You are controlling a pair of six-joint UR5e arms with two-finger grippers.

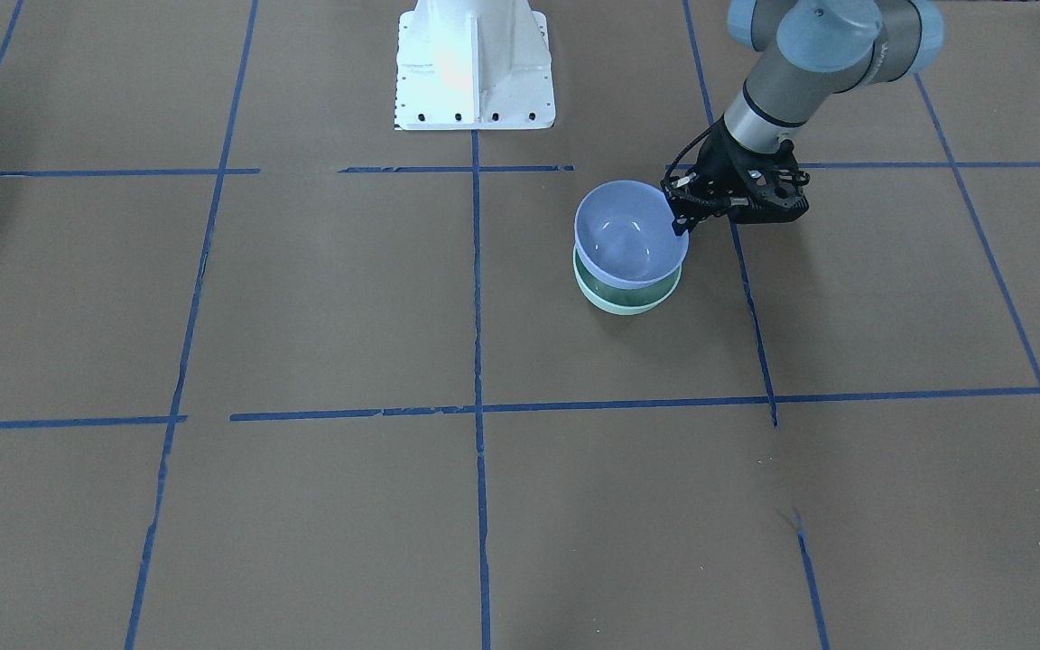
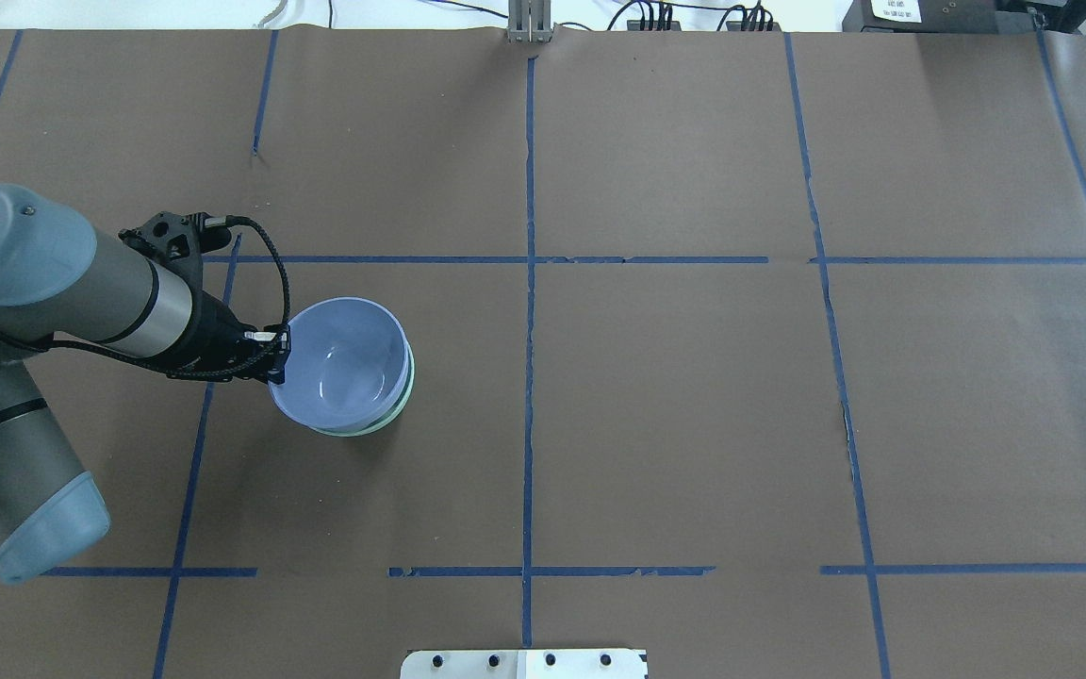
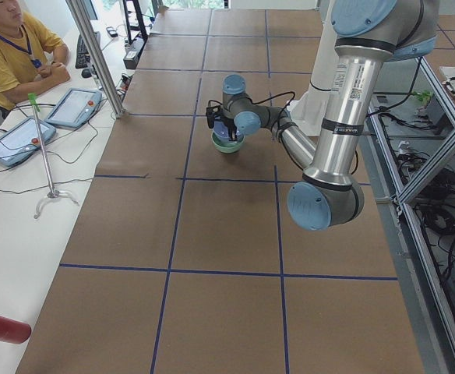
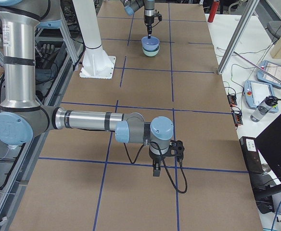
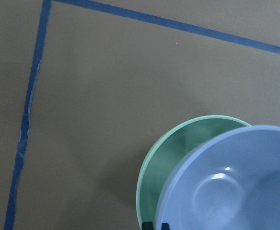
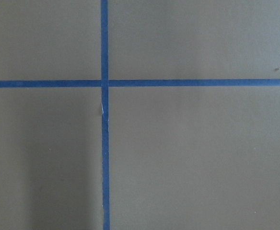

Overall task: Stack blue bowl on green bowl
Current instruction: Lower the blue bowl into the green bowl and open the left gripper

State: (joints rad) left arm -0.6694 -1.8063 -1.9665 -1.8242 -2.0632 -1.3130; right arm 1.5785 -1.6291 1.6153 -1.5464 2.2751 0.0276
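Right under my left wrist is the blue bowl [image 5: 236, 187], over the green bowl and off-centre from it. Beneath everything spreads the brown table [image 2: 694, 415]. The green bowl [image 5: 178, 153] stands on it on my left side, showing as a crescent past the blue rim (whether the two bowls touch, I cannot tell). My left gripper [image 1: 684, 212] is clamped on the blue bowl's rim. My right gripper [image 4: 156, 169] hangs well apart above a crossing of blue tape [image 6: 104, 143]; it is wide open.
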